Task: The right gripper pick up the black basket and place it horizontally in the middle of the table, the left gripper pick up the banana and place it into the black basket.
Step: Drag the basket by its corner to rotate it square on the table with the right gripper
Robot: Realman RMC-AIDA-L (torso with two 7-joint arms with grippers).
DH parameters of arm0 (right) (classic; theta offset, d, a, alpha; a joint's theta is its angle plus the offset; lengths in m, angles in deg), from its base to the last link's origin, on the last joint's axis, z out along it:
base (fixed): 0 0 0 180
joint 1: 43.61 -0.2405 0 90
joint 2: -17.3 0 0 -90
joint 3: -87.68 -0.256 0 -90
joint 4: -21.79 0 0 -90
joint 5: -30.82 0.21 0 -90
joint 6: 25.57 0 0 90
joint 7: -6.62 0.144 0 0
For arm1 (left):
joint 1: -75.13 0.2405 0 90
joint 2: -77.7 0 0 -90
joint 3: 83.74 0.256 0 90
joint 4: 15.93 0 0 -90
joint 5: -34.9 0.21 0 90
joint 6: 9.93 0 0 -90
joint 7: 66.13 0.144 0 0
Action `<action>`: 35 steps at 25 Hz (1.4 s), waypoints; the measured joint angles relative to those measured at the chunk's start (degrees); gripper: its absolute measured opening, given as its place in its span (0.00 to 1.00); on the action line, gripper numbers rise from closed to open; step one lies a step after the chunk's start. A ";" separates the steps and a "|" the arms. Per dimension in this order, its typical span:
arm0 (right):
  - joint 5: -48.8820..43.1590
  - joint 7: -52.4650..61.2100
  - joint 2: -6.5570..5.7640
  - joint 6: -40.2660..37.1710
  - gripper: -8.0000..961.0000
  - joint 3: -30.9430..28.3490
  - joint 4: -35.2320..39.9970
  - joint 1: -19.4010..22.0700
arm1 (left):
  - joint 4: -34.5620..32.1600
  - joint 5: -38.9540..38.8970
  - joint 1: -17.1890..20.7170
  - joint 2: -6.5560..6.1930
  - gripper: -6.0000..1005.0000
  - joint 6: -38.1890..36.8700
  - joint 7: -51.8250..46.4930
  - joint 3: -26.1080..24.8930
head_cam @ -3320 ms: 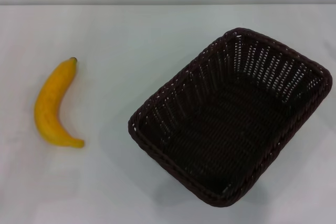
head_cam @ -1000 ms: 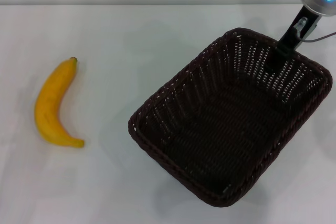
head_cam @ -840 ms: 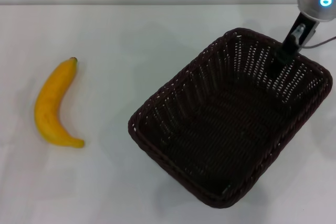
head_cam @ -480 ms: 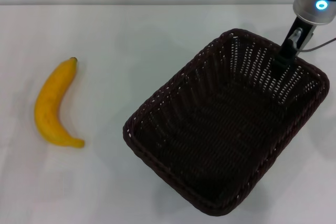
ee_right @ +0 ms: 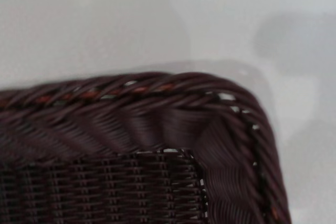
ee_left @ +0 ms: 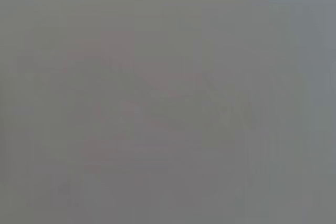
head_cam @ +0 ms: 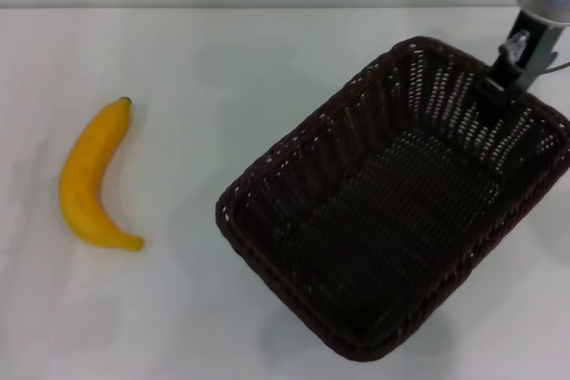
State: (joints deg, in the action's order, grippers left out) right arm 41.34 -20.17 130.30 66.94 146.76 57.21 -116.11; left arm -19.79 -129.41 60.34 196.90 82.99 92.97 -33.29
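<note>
The right arm comes in at the upper right corner of the head view. Its silvery-grey wrist housing sits at the very top edge there, with a small blue ring light glowing on it. Below the housing, a slim black link slants down and toward the left, carrying a pale metal fitting near its upper end. The right gripper [head_cam: 495, 89] is at the lower end of that link, in the upper right of the frame. How its jaws stand cannot be made out from here, and the right wrist view shows none of the arm's own parts. The left arm appears in none of the views.
</note>
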 joint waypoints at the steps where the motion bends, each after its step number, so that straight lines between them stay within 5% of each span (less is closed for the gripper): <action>1: -0.07 1.31 -0.37 0.68 0.19 -0.70 0.60 0.43 | -0.15 0.00 -0.12 -0.01 0.86 0.00 0.01 0.00; 8: -0.10 11.40 -1.79 6.53 0.17 -7.61 11.90 8.00 | -0.24 -2.09 -2.11 0.00 0.86 -1.88 0.41 -0.08; 16: 0.26 15.32 1.65 8.36 0.15 -15.78 21.52 15.59 | -2.19 -3.39 -4.38 -0.14 0.86 -6.86 0.68 -0.29; 19: 3.09 18.12 2.80 7.92 0.15 -12.91 24.61 18.45 | -2.80 -3.46 -5.26 -0.30 0.86 -8.75 0.68 -1.24; 35: 9.32 27.94 2.75 4.78 0.14 2.02 27.26 22.96 | -4.06 -3.40 -8.14 -1.69 0.86 -14.85 0.68 -2.13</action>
State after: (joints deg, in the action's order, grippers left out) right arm 50.66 7.78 133.05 71.72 148.78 84.48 -93.15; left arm -23.85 -132.82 52.20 195.21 68.14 93.66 -35.42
